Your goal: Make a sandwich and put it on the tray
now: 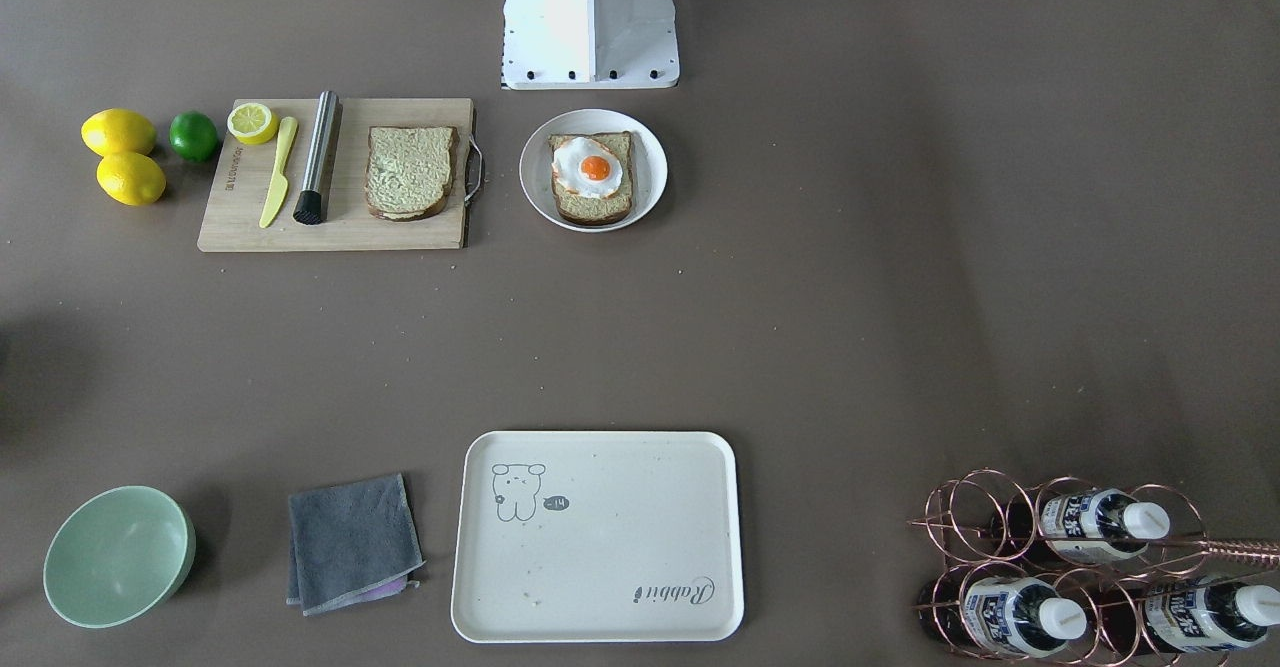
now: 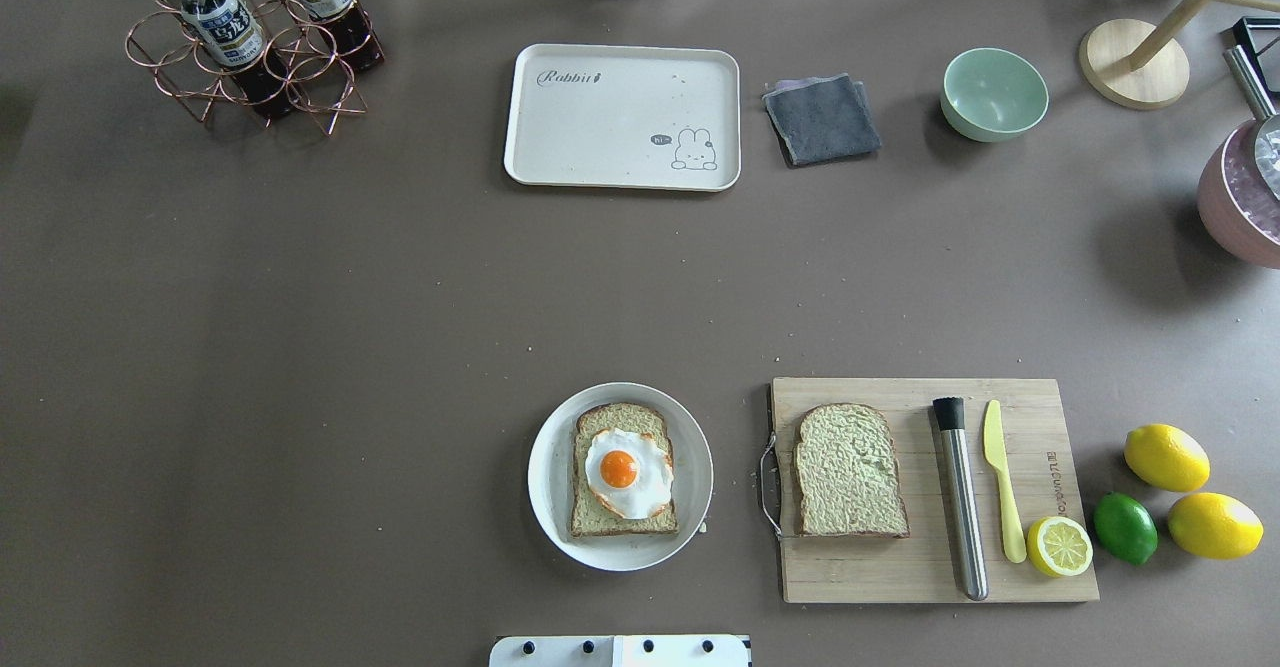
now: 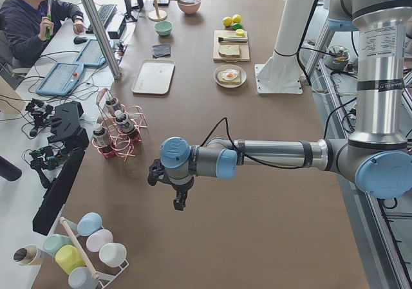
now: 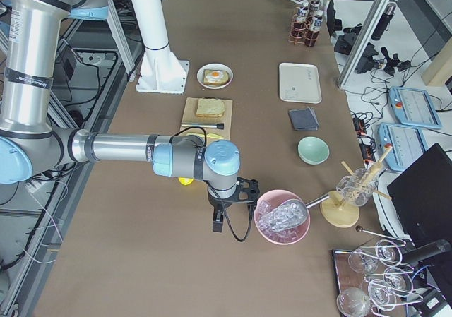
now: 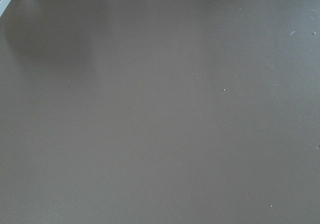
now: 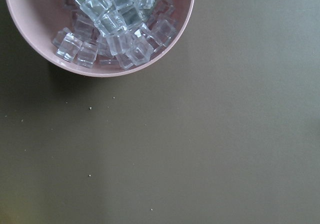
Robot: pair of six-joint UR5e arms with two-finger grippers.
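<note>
Nearest the robot's base sits the round white plate point(image 2: 548, 492). It holds a squarish brown-crusted bread slice point(image 2: 600, 521) with a white fried egg with orange yolk point(image 2: 628, 472) lying on top. Just beside it, toward the robot's right, the second bread slice point(image 2: 848, 469) lies flat and bare on the wooden cutting board point(image 2: 900, 572), so the sandwich is not yet closed.

Both slices look light and a little yielding. I would pinch gently across the firmer crust edge, not the crumb. The egg looks glossy and loose on its slice (it would probably slide if tilted), so that stack should stay level.

Neither arm is over the food. The left gripper point(image 3: 178, 199) hangs above bare table toward the robot's left end. The right gripper point(image 4: 217, 219) hangs just beside a pink bowl of ice cubes point(image 6: 100, 29) toward the right end. Each appears only in a side view, and the wrist cameras show no fingers, so I cannot tell how wide either stands, but both carry nothing.

Farthest out, the large cream rectangular tray point(image 2: 620, 117) lies well apart from the plate, with nothing on it.
</note>
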